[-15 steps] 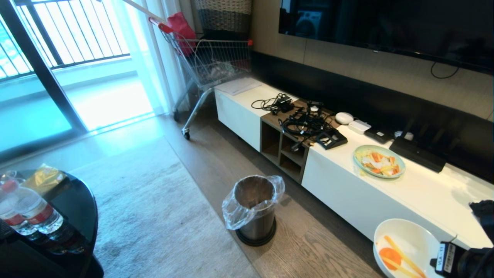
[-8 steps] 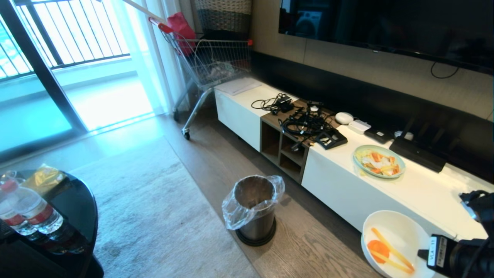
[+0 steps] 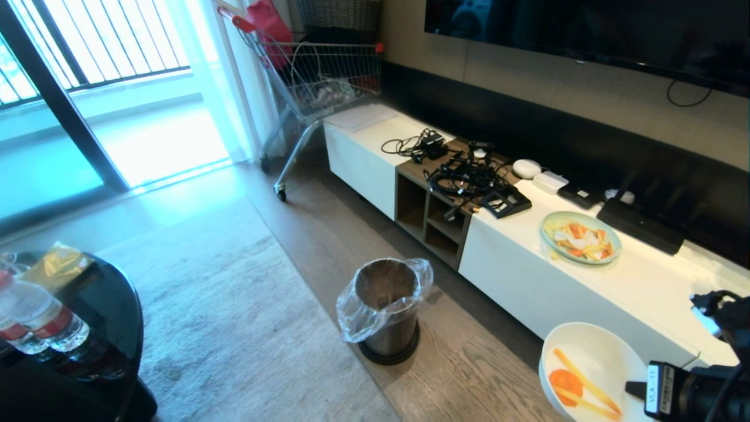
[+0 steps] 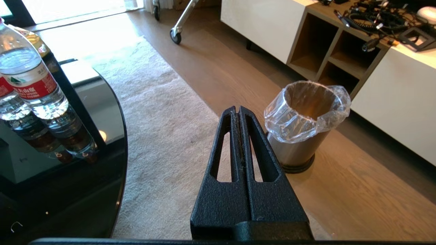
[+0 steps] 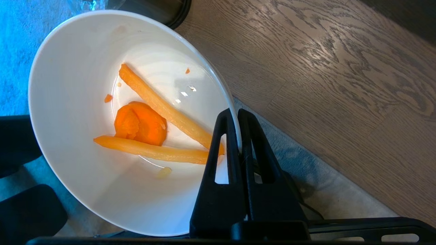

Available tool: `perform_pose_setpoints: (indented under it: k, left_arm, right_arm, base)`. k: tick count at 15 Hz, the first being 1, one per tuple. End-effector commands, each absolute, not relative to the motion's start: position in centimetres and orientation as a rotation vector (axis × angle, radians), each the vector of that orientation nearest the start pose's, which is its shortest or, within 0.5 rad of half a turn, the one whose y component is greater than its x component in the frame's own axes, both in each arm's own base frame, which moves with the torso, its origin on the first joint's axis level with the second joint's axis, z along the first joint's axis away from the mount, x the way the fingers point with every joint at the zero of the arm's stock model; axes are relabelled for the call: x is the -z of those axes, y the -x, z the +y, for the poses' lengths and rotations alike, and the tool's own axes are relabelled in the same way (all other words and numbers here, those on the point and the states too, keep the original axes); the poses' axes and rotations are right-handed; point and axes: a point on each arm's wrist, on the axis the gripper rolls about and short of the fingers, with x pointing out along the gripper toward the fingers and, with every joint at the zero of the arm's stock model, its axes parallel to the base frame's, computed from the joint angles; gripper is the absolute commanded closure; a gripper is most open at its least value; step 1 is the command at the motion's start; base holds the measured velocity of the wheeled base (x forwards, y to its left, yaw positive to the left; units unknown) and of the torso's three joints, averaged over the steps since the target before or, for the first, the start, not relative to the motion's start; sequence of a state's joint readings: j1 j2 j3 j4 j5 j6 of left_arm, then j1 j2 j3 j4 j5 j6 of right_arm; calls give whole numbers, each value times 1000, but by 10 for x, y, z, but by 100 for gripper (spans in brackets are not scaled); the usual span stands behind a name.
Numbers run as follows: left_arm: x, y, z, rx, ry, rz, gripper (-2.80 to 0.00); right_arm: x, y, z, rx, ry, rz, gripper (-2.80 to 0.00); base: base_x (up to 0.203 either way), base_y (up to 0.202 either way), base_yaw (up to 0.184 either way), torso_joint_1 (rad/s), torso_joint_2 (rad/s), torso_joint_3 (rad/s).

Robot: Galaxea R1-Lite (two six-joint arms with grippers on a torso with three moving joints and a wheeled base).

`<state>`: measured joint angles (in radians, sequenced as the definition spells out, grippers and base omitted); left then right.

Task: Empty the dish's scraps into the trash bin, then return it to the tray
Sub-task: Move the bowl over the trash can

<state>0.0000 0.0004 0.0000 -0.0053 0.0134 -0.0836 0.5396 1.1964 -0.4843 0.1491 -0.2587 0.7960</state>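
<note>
The dish (image 3: 592,369), a glossy white deep bowl, hangs low at the right above the wood floor, in front of the cabinet. My right gripper (image 5: 236,114) is shut on the dish's (image 5: 78,160) rim, one finger inside and one outside. The scraps (image 5: 139,124), an orange carrot slice and two pale-yellow sticks, lie in the bowl's bottom. The trash bin (image 3: 387,310), steel with a clear liner, stands on the floor to the dish's left, well apart. My left gripper (image 4: 236,109) is shut and empty, held well back from the bin (image 4: 305,126). The tray is out of view.
A pale-green plate (image 3: 580,236) with food sits on the white TV cabinet (image 3: 644,293), beside tangled cables (image 3: 463,179). A shopping cart (image 3: 316,82) stands at the back. A black round table (image 3: 111,328) with water bottles (image 3: 35,316) is at the left, on a rug (image 3: 234,328).
My right gripper has carried the dish a little to the left, toward the bin. The whole head view has shifted slightly, so the camera moved. The left arm stays still.
</note>
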Motion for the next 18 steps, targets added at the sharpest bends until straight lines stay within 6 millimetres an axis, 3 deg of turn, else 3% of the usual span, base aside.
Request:
perform_pose_setpoints:
  k: [1,11,18]
  left_arm:
    - [-76,23,0,-14,85,-7,0]
    - [-76,23,0,-14,86,-7,0]
    - [-76,23,0,-14,86,-7,0]
  right_arm:
    - [-143,-122,66,75,-410,847,0]
    - [-161,-154,85,39,-419,773,0]
    - [-161,-167,81,41,-367,730,0]
  base:
    - [0,0,0,2,-2,-186]
    - [0,0,0,2,4,-196]
    - [0,0,0,2,3,-196]
